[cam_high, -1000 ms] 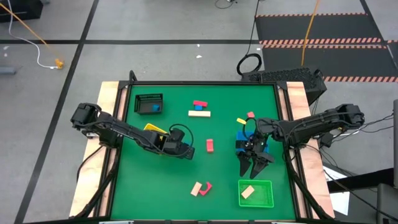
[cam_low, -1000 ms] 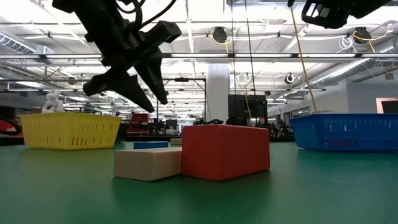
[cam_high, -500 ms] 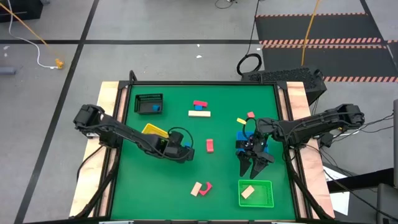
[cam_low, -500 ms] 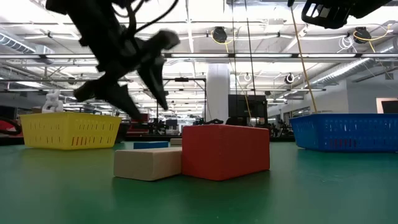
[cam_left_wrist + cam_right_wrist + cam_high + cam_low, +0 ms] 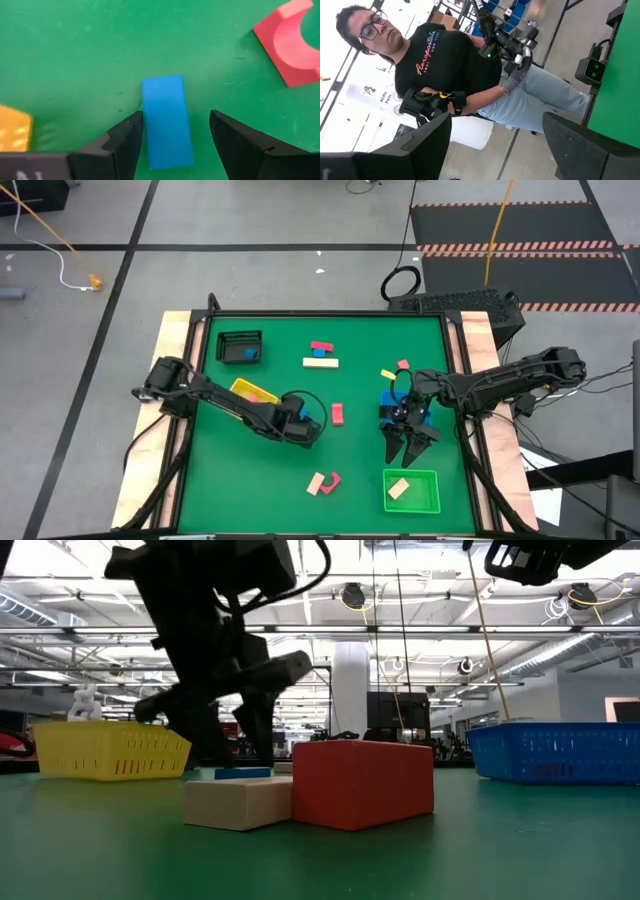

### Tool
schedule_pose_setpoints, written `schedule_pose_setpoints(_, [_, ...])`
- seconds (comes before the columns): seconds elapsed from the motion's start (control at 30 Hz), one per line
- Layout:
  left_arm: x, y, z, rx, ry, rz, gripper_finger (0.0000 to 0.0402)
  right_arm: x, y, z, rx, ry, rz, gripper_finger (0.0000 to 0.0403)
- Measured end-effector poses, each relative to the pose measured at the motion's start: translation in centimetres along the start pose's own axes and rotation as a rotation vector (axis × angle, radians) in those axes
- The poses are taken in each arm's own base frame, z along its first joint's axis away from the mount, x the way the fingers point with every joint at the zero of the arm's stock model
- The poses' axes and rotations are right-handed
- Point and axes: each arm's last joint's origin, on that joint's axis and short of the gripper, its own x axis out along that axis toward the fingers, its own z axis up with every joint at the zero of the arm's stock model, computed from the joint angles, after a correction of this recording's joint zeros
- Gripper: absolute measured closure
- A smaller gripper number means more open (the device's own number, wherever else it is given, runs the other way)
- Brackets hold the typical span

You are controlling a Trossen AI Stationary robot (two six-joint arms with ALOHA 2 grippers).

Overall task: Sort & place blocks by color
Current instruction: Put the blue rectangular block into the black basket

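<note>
My left gripper (image 5: 306, 431) is open and low over the table's middle. In the left wrist view its fingers (image 5: 172, 142) stand on either side of a blue bar (image 5: 166, 120) that lies flat on the green mat. The low view shows the same gripper (image 5: 240, 752) above that blue bar (image 5: 243, 773). A red block with a curved notch (image 5: 292, 42) lies nearby. Other red, tan and yellow blocks lie scattered, such as a red one (image 5: 338, 413). My right gripper (image 5: 410, 445) hangs open between the blue tray (image 5: 388, 412) and the green tray (image 5: 432, 502). My left gripper comes at the blue bar from above, fingers across its width. One finger (image 5: 127, 137) stands right against the bar's long side (image 5: 145, 117); whether it touches, I cannot tell. The other finger (image 5: 235, 140) is apart from the bar.
The green tray holds a tan block (image 5: 398, 489). A black tray (image 5: 240, 347) with a blue block sits at the far left, a yellow tray (image 5: 253, 391) under the left arm. Tan and red blocks (image 5: 323, 482) lie near the front edge. A person (image 5: 455, 65) is beyond the table.
My left gripper has moved toward the table's right and near edges and come down, from well above the mat to just over the blue bar. Its fingers have opened wider. My right arm has kept still.
</note>
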Motion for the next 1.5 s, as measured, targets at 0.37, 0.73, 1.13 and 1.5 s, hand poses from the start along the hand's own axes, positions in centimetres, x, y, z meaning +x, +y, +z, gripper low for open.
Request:
schedule_pose_setpoints(0.37, [0.9,0.1,-0.3,-0.017,0.020,0.021,0.0178,0.0,0.0,0.0,0.000,0.000,0.000,0.0099])
schedule_pose_setpoints(0.73, [0.6,0.1,-0.1,-0.032,0.063,0.012,0.0274,0.0,0.0,0.0,0.001,0.001,0.000,0.0099])
schedule_pose_setpoints(1.13, [-6.8,0.1,4.4,0.016,-0.113,-0.005,0.0274,0.0,0.0,0.0,0.002,0.001,-0.002,0.0099])
schedule_pose_setpoints(1.5, [-11.1,6.3,11.7,0.048,-0.274,0.169,0.0274,0.0,0.0,0.0,0.004,-0.002,-0.003,0.0099])
